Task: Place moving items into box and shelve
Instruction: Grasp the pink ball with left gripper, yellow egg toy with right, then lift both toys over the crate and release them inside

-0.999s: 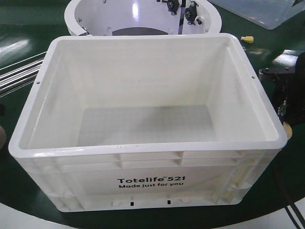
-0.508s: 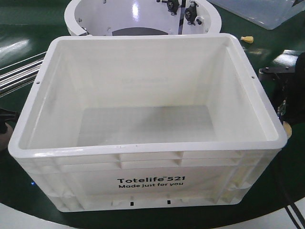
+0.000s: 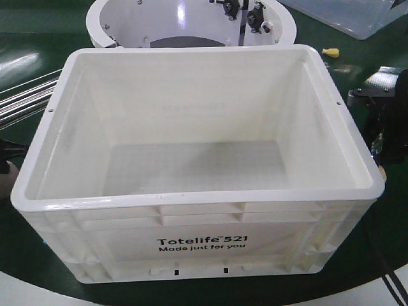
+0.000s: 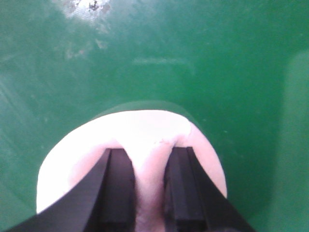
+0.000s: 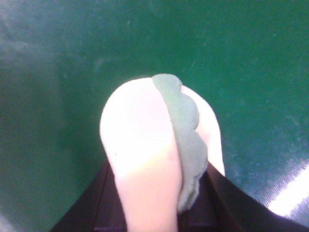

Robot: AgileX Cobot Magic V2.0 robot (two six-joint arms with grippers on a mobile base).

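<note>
The white box [image 3: 197, 220] printed "Totelife 521" stands in the middle of the green surface with nothing inside. In the left wrist view my left gripper [image 4: 147, 157] is shut on the pink-brown ball [image 4: 140, 128], and its black fingers [image 4: 118, 188] squeeze the ball above the green surface. In the right wrist view my right gripper [image 5: 159, 181] is shut on the pale yellow egg-shaped toy [image 5: 140, 140] with a green edge [image 5: 186, 130]. In the front view the right arm [image 3: 386, 127] is just right of the box and a bit of the left arm [image 3: 6, 156] is at its left. The roller shelf is partly in view.
A round white tub [image 3: 191, 29] stands behind the box. A clear plastic bin [image 3: 357, 16] is at the back right, with a small yellow piece [image 3: 330, 51] near it. Grey metal rods [image 3: 25, 95] run along the left.
The left arm has come into sight at the box's left side and shifted a little. The right arm has moved slightly beside the box. The box has not moved.
</note>
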